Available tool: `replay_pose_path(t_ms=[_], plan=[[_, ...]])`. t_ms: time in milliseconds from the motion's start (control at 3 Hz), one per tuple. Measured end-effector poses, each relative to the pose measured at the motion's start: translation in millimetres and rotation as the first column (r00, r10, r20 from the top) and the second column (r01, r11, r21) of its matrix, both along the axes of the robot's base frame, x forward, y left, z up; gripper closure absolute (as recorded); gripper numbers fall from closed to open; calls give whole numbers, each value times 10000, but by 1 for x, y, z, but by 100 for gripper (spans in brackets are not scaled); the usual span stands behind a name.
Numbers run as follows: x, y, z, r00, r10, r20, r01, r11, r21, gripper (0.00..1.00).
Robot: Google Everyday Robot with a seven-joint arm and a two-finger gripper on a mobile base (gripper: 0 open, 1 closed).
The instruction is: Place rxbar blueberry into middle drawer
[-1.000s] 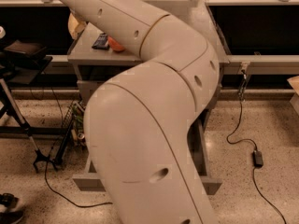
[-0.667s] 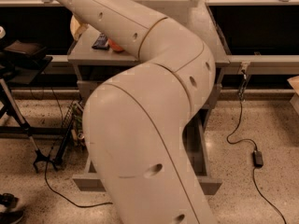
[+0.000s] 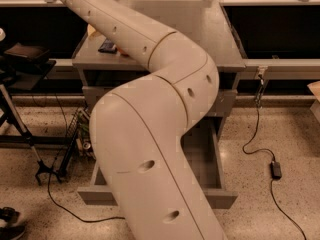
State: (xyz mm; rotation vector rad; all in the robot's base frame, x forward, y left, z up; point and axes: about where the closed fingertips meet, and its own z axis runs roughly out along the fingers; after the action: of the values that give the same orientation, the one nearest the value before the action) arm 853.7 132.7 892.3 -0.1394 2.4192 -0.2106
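Note:
The rxbar blueberry (image 3: 107,46) lies flat on the grey cabinet top (image 3: 200,29), at its left side, a dark wrapper beside my arm. My thick white arm (image 3: 150,134) rises from the bottom of the camera view, bends over the cabinet and runs out past the top left edge. The gripper is over the cabinet top, mostly hidden behind the arm. Below the cabinet's upper front (image 3: 226,102), the middle drawer (image 3: 220,198) stands pulled out toward me, its inside mostly hidden by the arm.
A sliver of orange fruit (image 3: 123,54) shows next to the wrapper, and something pale (image 3: 91,30) behind it. A black tripod stand (image 3: 20,119) and cables are at the left. A power cord with adapter (image 3: 276,170) lies on the floor at the right.
The arm's near segment has shifted left and its elbow has dropped slightly, uncovering more of the open drawer's right side. The wrapper has stayed in place.

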Motion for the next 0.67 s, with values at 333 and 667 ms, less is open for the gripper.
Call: replay_pose_path(t_ms=[333, 667], plan=[[26, -6, -2, 9929, -976, 675, 948, 9946, 431, 0], [47, -5, 9, 9821, -1281, 1378, 1215, 9911, 552, 0]])
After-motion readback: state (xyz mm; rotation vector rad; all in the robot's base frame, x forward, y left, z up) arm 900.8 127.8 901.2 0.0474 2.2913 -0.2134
